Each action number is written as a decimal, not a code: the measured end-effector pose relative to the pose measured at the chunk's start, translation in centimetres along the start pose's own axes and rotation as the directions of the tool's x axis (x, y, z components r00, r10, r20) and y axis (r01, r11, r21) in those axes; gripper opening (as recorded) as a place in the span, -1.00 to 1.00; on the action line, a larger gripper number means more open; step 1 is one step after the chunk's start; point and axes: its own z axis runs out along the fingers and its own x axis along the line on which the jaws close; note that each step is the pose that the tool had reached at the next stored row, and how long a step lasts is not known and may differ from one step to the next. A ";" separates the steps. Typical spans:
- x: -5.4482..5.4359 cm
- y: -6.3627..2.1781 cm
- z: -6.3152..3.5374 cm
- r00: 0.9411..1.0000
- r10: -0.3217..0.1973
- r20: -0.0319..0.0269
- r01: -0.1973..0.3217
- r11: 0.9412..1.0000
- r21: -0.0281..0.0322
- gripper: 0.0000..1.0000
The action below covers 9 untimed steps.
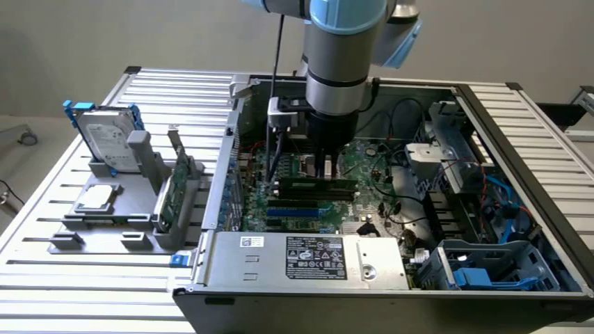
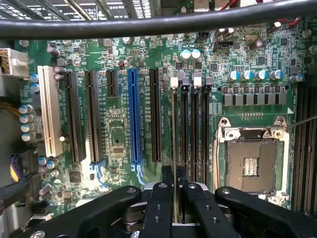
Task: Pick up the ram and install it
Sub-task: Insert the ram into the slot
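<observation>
My gripper [image 1: 325,169] reaches down into the open computer case [image 1: 519,139], just above the motherboard [image 1: 371,188]. Its fingers are shut on the ram [image 1: 316,186], a long, dark green stick lying level under the fingertips, right at the memory slots. In the wrist view the two fingers [image 2: 167,174] stand close together, and the ram's thin edge [image 2: 175,144] runs away from them along the memory slot nearest the expansion slots. The other memory slots [image 2: 194,129] beside it are bare. I cannot tell whether the ram is seated in its slot.
A CPU socket [image 2: 252,163] lies beside the memory slots, with a blue expansion slot [image 2: 133,119] on the other side. A black cable [image 2: 148,22] crosses the wrist view. On the exterior view's left, a fixture [image 1: 102,223] holds a hard drive [image 1: 104,136] and a green expansion card [image 1: 177,191]. The power supply [image 1: 307,257] sits in front.
</observation>
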 end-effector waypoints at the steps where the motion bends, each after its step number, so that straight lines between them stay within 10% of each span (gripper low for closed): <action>1: -0.1 0.02 0.18 1.000 0.000 0.000 0.000 1.000 0.000 -0.72; 9: -0.3 0.04 1.15 1.000 0.000 0.002 0.000 1.000 0.000 -0.72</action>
